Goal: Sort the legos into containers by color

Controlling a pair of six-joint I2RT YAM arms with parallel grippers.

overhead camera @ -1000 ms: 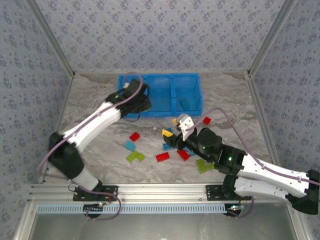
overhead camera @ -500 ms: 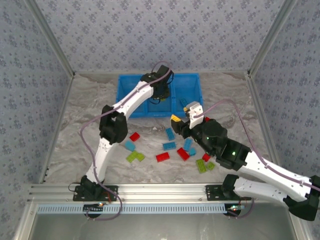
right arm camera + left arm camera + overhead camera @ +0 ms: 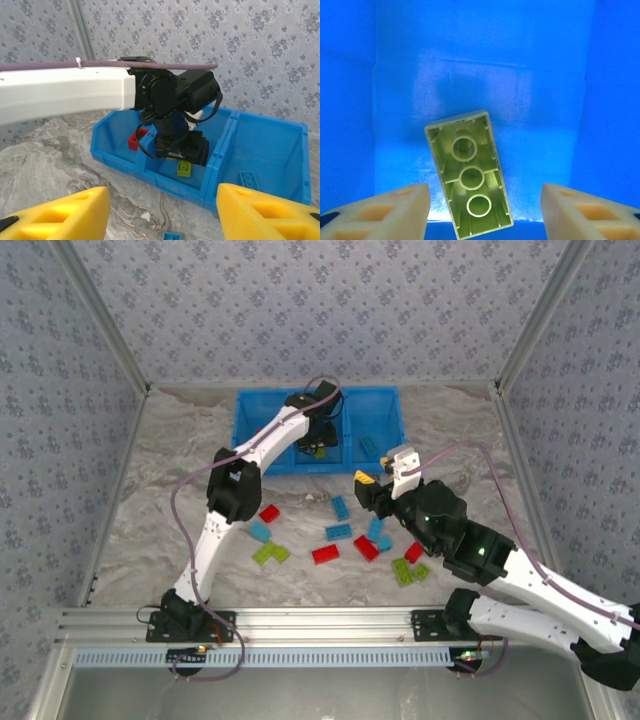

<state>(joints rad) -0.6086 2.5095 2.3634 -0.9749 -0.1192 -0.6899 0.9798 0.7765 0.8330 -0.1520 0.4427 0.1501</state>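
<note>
My left gripper [image 3: 318, 436] hangs open over the middle compartment of the blue bin [image 3: 246, 430]. A lime green lego [image 3: 469, 177], hollow side up, lies loose between its fingers [image 3: 385, 212], touching neither. The same lego [image 3: 184, 168] sits just under that gripper. A red lego [image 3: 136, 139] rests in the left compartment and a light blue one [image 3: 248, 179] in the right. My right gripper [image 3: 380, 473] stands open and empty above the table, just in front of the bin's right end. Several red, light blue and lime legos [image 3: 338, 532] lie scattered on the table.
The marble table [image 3: 170, 490] has free room to the left of the scattered legos. Patterned walls close the back and both sides. The left arm [image 3: 235, 485] reaches diagonally across the table to the bin.
The left arm swung from the bin's left compartment to the middle one, then opened and let go of the lime lego. The right gripper moved a little back and to the right.
</note>
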